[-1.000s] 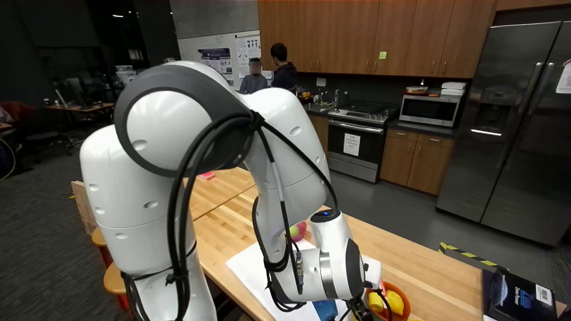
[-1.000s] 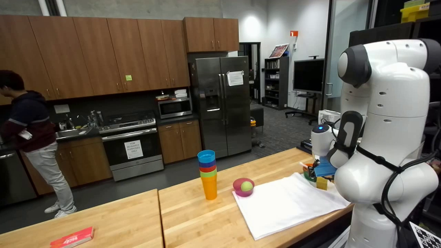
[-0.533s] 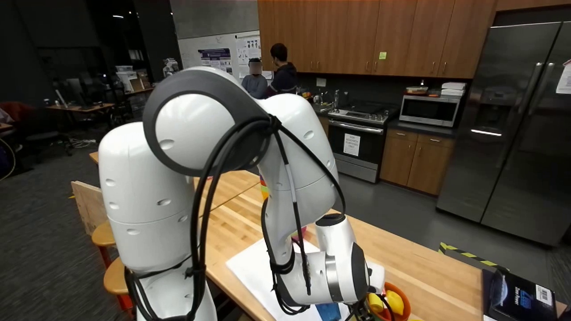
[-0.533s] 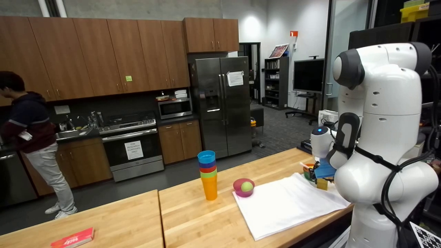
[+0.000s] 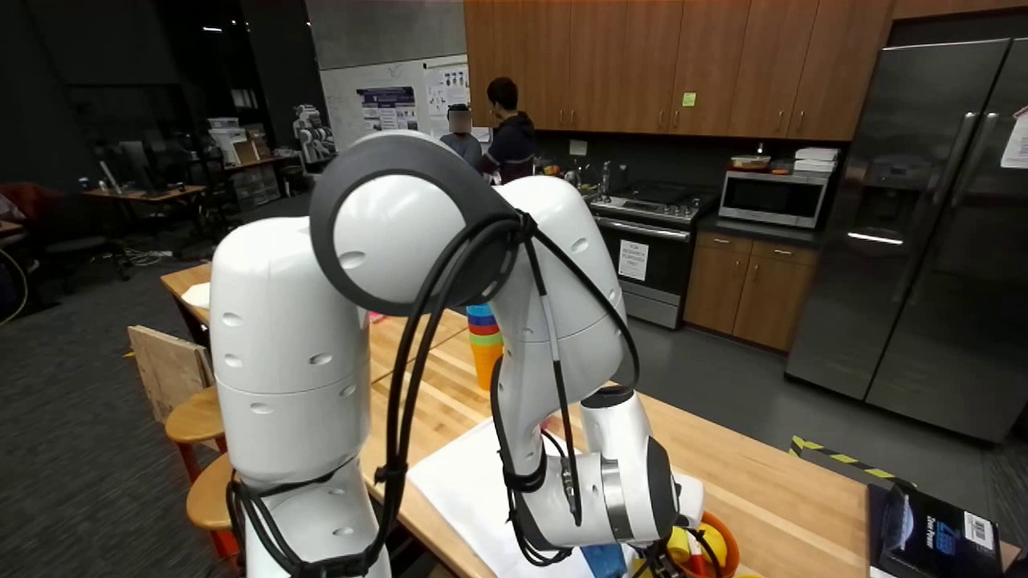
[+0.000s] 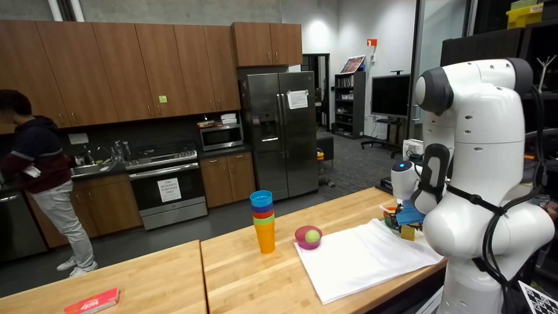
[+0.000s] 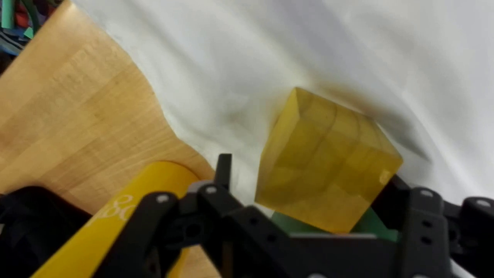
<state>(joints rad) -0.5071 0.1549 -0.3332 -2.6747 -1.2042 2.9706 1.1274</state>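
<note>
In the wrist view a yellow cube (image 7: 328, 158) lies between the two black fingers of my gripper (image 7: 308, 175). The right finger (image 7: 389, 197) is up against the cube or just behind its edge. A strip of white cloth shows between the cube and the left fingertip (image 7: 223, 170), so the gripper is open around it. Wrinkled white cloth (image 7: 216, 65) lies below, with the cube's shadow on it. Something green (image 7: 297, 224) shows under the cube, mostly hidden. The cube (image 6: 408, 233) also appears in an exterior view, below a blue piece (image 6: 409, 213) by the gripper.
A yellow cylinder with white lettering (image 7: 146, 193) stands close by the left finger. An orange bowl (image 5: 727, 534) with yellow fruit is beside the gripper. Farther off are a magenta bowl (image 6: 307, 242) with a green ball, stacked cups (image 6: 264, 226) and a red box (image 6: 92, 302).
The arm's upper links have swung right in an exterior view, uncovering the stacked cups. Its wrist has shifted slightly the same way. The cube stays about where it was.
</note>
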